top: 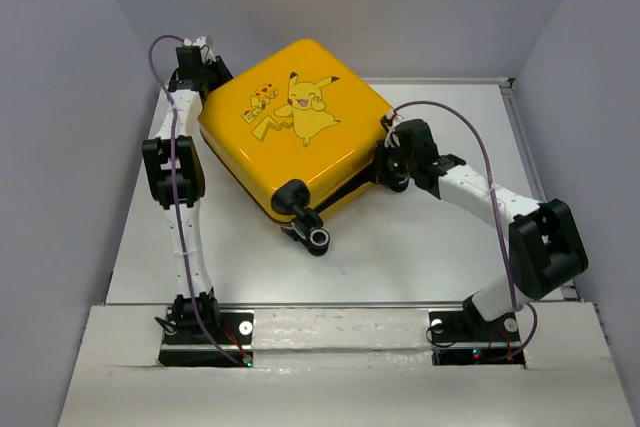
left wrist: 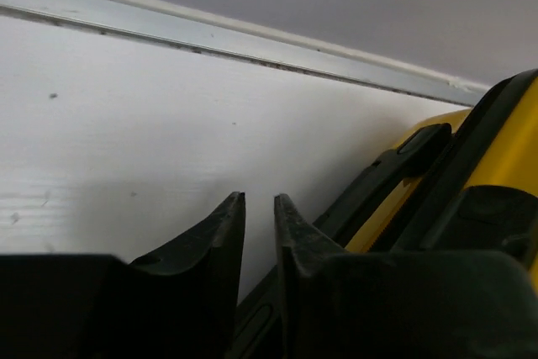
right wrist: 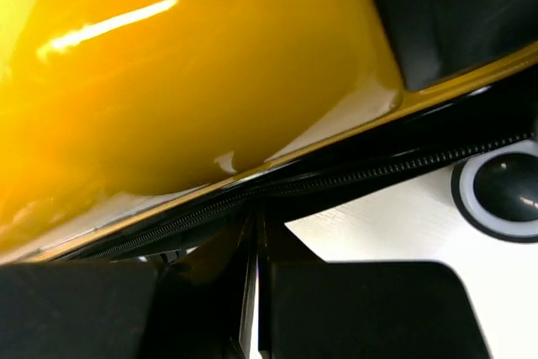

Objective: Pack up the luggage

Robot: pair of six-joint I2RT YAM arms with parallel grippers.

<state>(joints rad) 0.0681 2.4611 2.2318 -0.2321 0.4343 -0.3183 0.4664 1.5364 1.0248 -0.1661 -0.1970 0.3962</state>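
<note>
The luggage (top: 300, 117) lies shut on the white table, a yellow hard shell with the Pikachu print facing up and its black wheels (top: 318, 239) toward me. My left gripper (top: 205, 72) is at its far left corner. In the left wrist view the left gripper (left wrist: 259, 199) has its jaws a narrow gap apart with table and part of a black handle showing between them, and the luggage (left wrist: 504, 149) and the rest of the handle (left wrist: 395, 174) lie to their right. My right gripper (top: 385, 162) is at the right edge. In the right wrist view the right gripper (right wrist: 255, 216) is shut, tips against the black zipper band (right wrist: 378, 170) under the yellow shell (right wrist: 168, 81). Nothing shows between them.
Grey walls close in the table (top: 400, 257) on the left, back and right. A metal rail (left wrist: 252, 39) runs along the far edge. One suitcase wheel (right wrist: 500, 191) sits to the left of the right gripper.
</note>
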